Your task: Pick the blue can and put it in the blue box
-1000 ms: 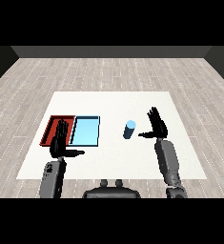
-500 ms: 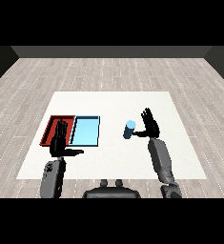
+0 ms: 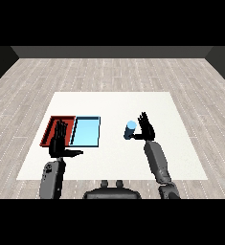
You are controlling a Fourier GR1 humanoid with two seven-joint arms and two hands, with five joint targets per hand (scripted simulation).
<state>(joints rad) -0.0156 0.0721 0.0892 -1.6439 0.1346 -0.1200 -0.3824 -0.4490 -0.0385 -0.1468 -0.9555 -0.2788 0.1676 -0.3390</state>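
Note:
The blue can [image 3: 130, 129] stands upright on the white table [image 3: 114, 110], right of the trays. My right hand [image 3: 145, 128] is right beside it on its right, fingers straight and open, thumb reaching toward the can's lower side. The light blue tray [image 3: 86, 131] lies left of the can with the red tray [image 3: 54, 129] next to it on its left. Over the red tray's near edge my left hand [image 3: 59, 143] hovers open, fingers up and thumb pointing right, covering part of that tray.
Wooden floor surrounds the table. Bare white table surface stretches behind the trays and to the right of the can.
My right hand has moved left and closed in on the blue can, from a clear gap to right beside it. The left hand and the can have stayed put.

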